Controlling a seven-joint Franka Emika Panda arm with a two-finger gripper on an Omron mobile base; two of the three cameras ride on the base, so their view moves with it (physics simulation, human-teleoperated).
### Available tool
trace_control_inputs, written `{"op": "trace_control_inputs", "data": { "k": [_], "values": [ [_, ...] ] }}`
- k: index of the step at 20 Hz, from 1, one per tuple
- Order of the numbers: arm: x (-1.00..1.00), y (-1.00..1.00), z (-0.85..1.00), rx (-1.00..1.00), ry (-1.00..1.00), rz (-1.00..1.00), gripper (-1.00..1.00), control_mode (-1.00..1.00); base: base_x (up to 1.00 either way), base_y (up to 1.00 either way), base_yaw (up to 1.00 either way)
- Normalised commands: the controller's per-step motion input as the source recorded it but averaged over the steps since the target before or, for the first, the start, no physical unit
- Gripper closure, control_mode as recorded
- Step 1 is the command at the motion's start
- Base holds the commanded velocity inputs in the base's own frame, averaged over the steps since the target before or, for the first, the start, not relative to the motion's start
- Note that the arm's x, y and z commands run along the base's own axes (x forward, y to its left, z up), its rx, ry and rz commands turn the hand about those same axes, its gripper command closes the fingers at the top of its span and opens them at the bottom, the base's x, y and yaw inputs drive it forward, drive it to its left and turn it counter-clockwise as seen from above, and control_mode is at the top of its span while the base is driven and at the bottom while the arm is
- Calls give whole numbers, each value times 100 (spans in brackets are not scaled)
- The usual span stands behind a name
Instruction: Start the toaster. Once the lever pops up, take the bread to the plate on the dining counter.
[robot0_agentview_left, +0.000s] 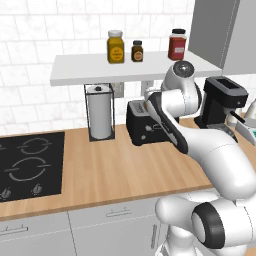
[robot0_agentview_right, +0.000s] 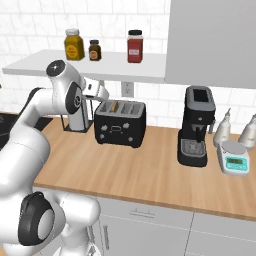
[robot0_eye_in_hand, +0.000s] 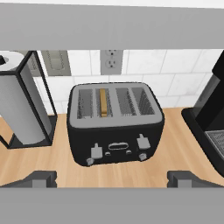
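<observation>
Where the wooden desk (robot0_agentview_right: 150, 165) meets the tiled wall, the toaster (robot0_eye_in_hand: 114, 122) stands: a black box with a grey top, four slots across it, and on its front two grey levers above two small round knobs, with a small oval panel between them. The bread (robot0_eye_in_hand: 103, 103) sits edge-up in the second slot from the left in the hand view, just a thin tan strip showing, sunk about level with the top. The toaster is between the paper towel roll (robot0_eye_in_hand: 19, 103) in its black wire holder and the taller black coffee machine (robot0_agentview_right: 196, 125).

The pincer (robot0_eye_in_hand: 112, 179) hovers in front of and above the toaster, touching nothing; its two dark tips stand wide apart, one at each lower corner of the hand view, with nothing between them.

On the white shelf (robot0_agentview_left: 90, 70) above stand three jars (robot0_agentview_left: 115, 47): one yellow, one small and dark, one red. One digital scale (robot0_agentview_right: 235, 158) lies right of the coffee machine, with two pale bottles (robot0_agentview_right: 223, 126) behind it. One black hob (robot0_agentview_left: 30, 162) is set into the desk at the far left.
</observation>
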Motion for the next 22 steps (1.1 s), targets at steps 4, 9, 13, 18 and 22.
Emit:
{"op": "trace_control_inputs", "data": {
  "k": [4,9,13,18,22],
  "values": [
    [0,0,0,0,0,0,-100,-100,0,0,0],
    [0,0,0,0,0,0,-100,-100,0,0,0],
    [0,0,0,0,0,0,-100,-100,0,0,0],
    [0,0,0,0,0,0,-100,-100,0,0,0],
    [0,0,0,0,0,0,-100,-100,0,0,0]
  ]
}}
